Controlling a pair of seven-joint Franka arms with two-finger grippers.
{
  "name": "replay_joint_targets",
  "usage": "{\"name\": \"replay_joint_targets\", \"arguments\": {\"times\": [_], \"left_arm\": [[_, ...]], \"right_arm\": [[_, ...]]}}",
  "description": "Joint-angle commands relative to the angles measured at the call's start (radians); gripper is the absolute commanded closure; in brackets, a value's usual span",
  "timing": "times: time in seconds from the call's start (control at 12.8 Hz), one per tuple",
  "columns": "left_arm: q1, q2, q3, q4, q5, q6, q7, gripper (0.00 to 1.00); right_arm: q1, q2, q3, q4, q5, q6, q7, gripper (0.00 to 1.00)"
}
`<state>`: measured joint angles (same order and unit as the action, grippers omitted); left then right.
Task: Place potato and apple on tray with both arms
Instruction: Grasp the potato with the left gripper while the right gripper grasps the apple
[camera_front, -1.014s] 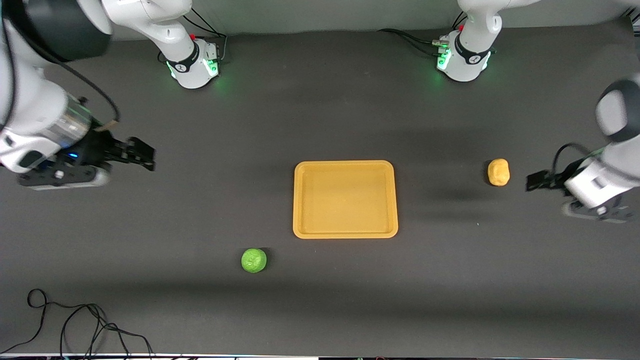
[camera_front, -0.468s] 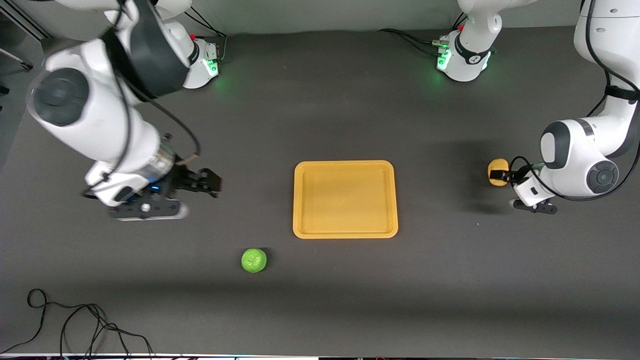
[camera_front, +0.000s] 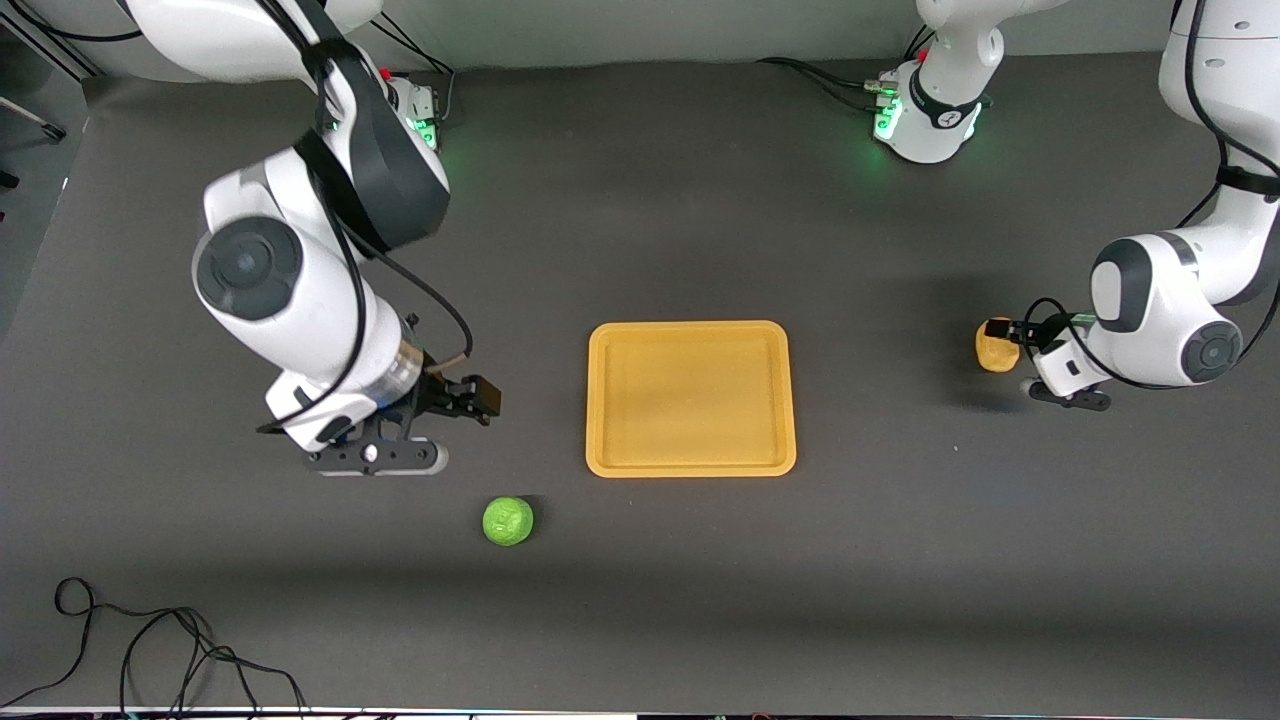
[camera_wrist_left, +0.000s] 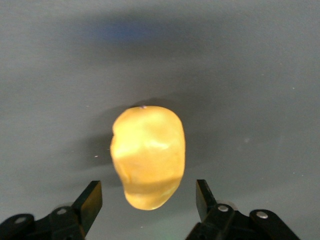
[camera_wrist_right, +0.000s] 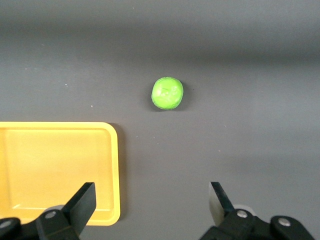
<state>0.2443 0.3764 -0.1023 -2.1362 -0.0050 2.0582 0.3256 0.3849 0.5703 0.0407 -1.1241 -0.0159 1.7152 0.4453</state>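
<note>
I see the tray (camera_front: 690, 398) lying flat near the middle of the desk, nothing on it. The potato (camera_front: 994, 346) sits on the dark desk surface toward the left arm's end, level with the tray and well apart from it. My left gripper (camera_front: 1003, 331) is down at the potato; in the left wrist view its two black fingers (camera_wrist_left: 90, 202) are spread, one on each side of the potato (camera_wrist_left: 148, 156), with a gap showing between each finger and the lump, so it is released and grasping nothing. The apple (camera_front: 508, 521) rests on the desk nearer to the front camera than the tray, just off the tray's corner at the right arm's end and well back from the desk's front edge. My right gripper (camera_front: 478, 397) hangs over bare desk between the tray's short edge and the right arm's end of the desk, apart from the apple. In the right wrist view its fingers (camera_wrist_right: 82, 201) stand wide open and hold nothing, with the apple (camera_wrist_right: 167, 93) and two rounded corners of the tray (camera_wrist_right: 112, 172) in sight. A loose black cable (camera_front: 150, 640) lies coiled at the desk's front corner at the right arm's end.
</note>
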Motion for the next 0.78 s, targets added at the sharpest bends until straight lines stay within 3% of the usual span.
{"name": "replay_joint_targets", "arguments": {"times": [0.0,0.08,0.23,0.39,0.47,0.62,0.7], "left_arm": [[-0.010,-0.008,0.001,-0.025,-0.007,0.033,0.015,0.28],[-0.017,-0.002,0.001,-0.025,-0.007,0.046,0.015,0.48],[-0.033,0.018,0.003,-0.025,-0.007,0.103,0.015,0.51],[-0.023,-0.002,0.001,-0.004,-0.007,0.083,0.016,0.87],[-0.034,-0.011,-0.002,0.018,-0.022,0.067,0.006,0.96],[-0.077,-0.036,-0.046,0.121,-0.172,-0.031,-0.084,1.00],[-0.101,-0.037,-0.075,0.209,-0.200,-0.141,-0.162,1.00]], "right_arm": [[0.005,0.071,-0.012,0.038,-0.024,0.067,0.009,0.00],[0.005,0.080,-0.012,-0.003,-0.051,0.110,0.007,0.00],[0.003,0.095,-0.012,-0.074,-0.064,0.246,0.019,0.00],[0.003,0.153,-0.012,-0.079,-0.062,0.308,0.023,0.00],[0.002,0.186,-0.012,-0.082,-0.062,0.341,0.023,0.00],[-0.009,0.218,-0.015,-0.141,-0.062,0.438,0.023,0.00],[-0.020,0.220,-0.015,-0.188,-0.064,0.493,0.023,0.00]]}}
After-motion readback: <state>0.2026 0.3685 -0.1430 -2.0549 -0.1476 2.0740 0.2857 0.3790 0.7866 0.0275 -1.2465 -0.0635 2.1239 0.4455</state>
